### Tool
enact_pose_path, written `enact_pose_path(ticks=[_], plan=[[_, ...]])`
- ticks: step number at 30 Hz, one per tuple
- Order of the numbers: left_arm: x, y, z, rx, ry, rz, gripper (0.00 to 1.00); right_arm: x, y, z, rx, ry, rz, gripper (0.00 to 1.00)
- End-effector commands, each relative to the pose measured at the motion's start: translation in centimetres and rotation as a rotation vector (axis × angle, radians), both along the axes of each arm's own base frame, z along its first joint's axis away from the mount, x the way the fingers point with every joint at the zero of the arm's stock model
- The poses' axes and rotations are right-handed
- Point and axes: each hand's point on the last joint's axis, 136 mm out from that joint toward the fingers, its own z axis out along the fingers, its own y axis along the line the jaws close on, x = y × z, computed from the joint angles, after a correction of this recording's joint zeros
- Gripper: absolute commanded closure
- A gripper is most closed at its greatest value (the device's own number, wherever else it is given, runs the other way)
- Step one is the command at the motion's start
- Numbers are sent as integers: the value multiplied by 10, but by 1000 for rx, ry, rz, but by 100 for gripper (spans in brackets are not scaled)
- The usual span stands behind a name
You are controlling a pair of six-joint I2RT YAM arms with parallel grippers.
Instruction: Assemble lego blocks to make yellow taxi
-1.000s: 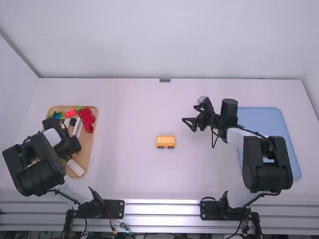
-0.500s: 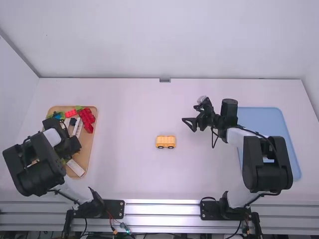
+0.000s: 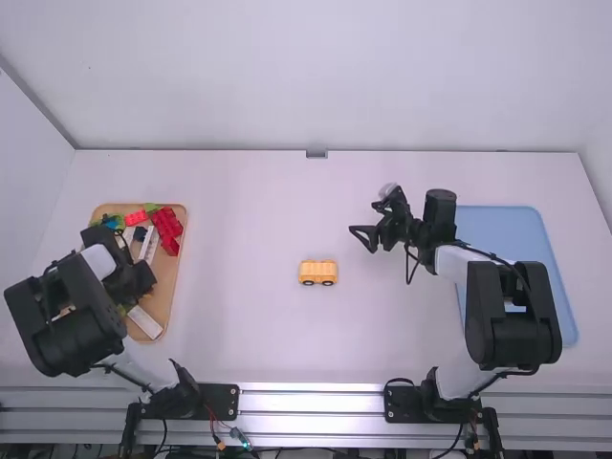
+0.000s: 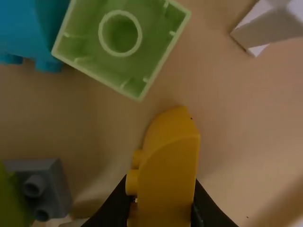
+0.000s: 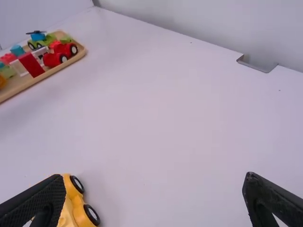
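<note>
Little differs from the earlier high views. The left arm shifts very slightly over the wooden tray [image 3: 175, 287]; we see no change in the right arm or the yellow wheeled base [image 3: 317, 273].

The left gripper [image 3: 132, 280] is over the tray, at the left of the table. In its wrist view we find it narrowed onto a curved yellow block [image 4: 168, 165], one finger along each side. The right gripper [image 3: 365, 217] stands wide over the table, right of the yellow base and farther off, with nothing between its fingers.

The yellow base rests on the white table [image 3: 258, 335], between the two arms, its dark wheels showing on the near side.

Around the held block we note a light green brick [image 4: 154, 45], hollow side showing, just beside a teal block [image 4: 28, 28]; a white block [image 4: 265, 28]; and a grey studded piece [image 4: 54, 182]. Red blocks [image 3: 167, 225] lie at the tray's far right.

In the way: the left arm covers much of the tray's left and middle from the high view. The right arm overlaps a blue mat [image 3: 550, 277] at right. In the right wrist view, one finger hides part of the yellow base.
</note>
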Motion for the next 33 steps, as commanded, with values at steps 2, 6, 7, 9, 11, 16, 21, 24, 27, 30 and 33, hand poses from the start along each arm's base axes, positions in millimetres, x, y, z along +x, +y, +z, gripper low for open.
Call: enact_pose_path(ticks=[2,6,7,9,11,16,21,24,27,30,33], plan=[[15,-1,18,19,-56,-23,98,1,3,14,71,36,-25,1],[32,-11,48,69,-142,-78,98,6,8,26,124,48,-43,1],[37,-15,55,74,-167,-98,98,7,10,28,132,57,-41,2],[59,-39,82,91,-273,-223,96,8,22,35,155,103,-25,2],[74,-57,98,103,-342,-324,96,6,31,41,168,131,2,1],[123,-141,145,168,-574,-754,95,-1,65,61,198,230,85,1],[140,-236,159,254,-699,-1259,92,-19,96,74,205,275,193,2],[144,-267,162,286,-746,-1383,94,-26,105,78,211,276,232,1],[143,-297,163,332,-781,-1541,93,-29,107,75,210,299,238,1],[139,-323,163,363,-811,-1666,93,-34,105,74,224,332,259,2],[138,-344,165,371,-847,-1710,95,-40,103,77,248,354,293,7]])
